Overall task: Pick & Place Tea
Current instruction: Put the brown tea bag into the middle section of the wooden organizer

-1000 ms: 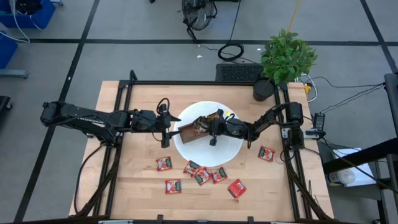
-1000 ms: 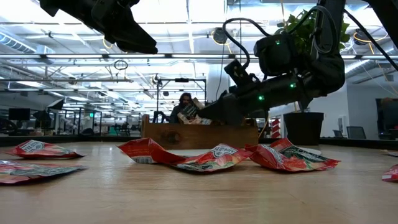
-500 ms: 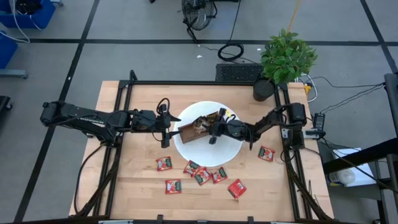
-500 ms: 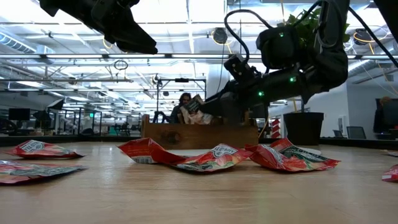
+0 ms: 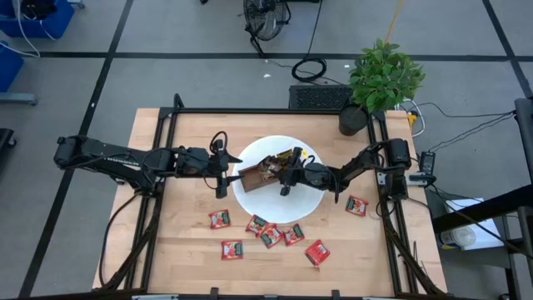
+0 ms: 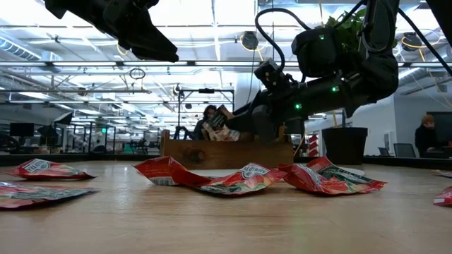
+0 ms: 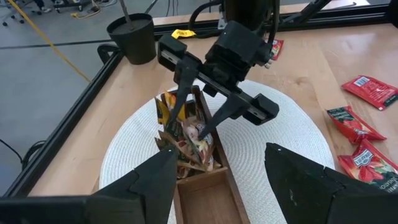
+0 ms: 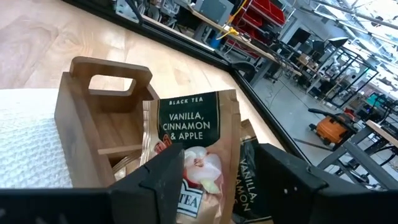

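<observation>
A wooden tray (image 5: 254, 174) sits on a white round mat (image 5: 312, 204) near a potted plant (image 5: 379, 79).

We see the right gripper (image 5: 281, 171) rise slightly above the wooden tray (image 5: 250, 176), its fingers parting around the tan tea sachet (image 8: 198, 152)

Right tool (image 7: 193, 127): tips opening around tan tea sachet at wooden tray (image 7: 211, 186), right wrist view. Tray's near end cut off at bottom edge, left wrist view. Red sachets' (image 5: 271, 235) print too small to read in high view.
</observation>
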